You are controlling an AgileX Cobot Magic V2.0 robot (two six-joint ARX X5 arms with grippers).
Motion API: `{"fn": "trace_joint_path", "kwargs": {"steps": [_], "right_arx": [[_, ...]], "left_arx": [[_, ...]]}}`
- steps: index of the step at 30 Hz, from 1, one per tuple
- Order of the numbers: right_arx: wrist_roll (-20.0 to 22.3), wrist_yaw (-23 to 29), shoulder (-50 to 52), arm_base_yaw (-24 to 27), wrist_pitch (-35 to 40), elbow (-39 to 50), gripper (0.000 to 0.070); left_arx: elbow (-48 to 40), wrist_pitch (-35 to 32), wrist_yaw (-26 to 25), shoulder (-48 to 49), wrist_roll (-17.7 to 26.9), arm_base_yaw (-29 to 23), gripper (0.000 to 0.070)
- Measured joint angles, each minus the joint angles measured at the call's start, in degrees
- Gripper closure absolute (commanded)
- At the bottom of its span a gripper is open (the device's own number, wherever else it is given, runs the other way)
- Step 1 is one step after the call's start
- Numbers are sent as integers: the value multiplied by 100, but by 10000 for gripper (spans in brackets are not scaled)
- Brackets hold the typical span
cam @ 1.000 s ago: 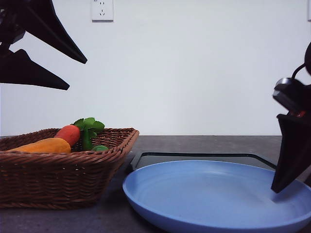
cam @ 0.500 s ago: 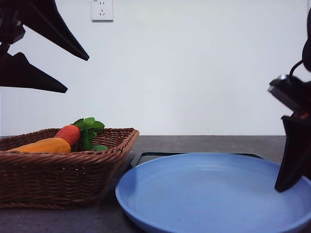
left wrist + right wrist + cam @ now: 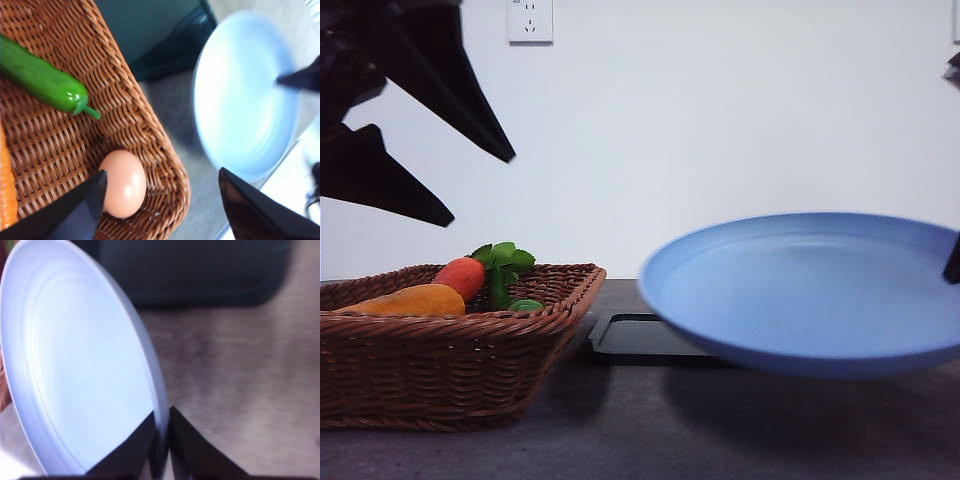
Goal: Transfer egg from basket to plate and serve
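The pinkish egg [image 3: 123,182] lies in a corner of the brown wicker basket [image 3: 450,350], beside the inner wall [image 3: 145,125]. My left gripper [image 3: 480,188] hangs open above the basket; in the left wrist view its fingers [image 3: 75,210] straddle the egg's corner, both well above the egg. The light blue plate [image 3: 800,290] hangs tilted in the air at the right, clear of the table. My right gripper [image 3: 162,427] is shut on the plate's rim [image 3: 150,370].
A flat black tray [image 3: 640,338] lies on the dark table behind the plate. A green vegetable [image 3: 42,77], a long orange one [image 3: 405,300], a red piece [image 3: 460,275] and green leaves [image 3: 505,258] share the basket.
The right gripper has lifted the plate off the table, up and to the right, uncovering the black tray. The left gripper's fingers have shifted slightly lower and to the right.
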State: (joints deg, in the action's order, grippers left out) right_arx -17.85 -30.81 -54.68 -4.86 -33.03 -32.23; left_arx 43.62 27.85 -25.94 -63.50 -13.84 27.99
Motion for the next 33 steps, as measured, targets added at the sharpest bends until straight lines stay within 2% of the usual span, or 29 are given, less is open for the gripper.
{"fn": "trace_joint_path", "kwargs": {"steps": [5,9,15,33], "right_arx": [[0,11,276,222,-101,0,700],[0,11,456,320,-104,0,700],[0,11,683,384,-104,0,700],[0,10,745,385,-130,0,700]], "left_arx": [[278,290,353,-537,354,264,239],[471,527,359,-1033,584,358,239],[655,533,372,-1710,841,376,240],[666,370,376,-2424,1088,378,258]]}}
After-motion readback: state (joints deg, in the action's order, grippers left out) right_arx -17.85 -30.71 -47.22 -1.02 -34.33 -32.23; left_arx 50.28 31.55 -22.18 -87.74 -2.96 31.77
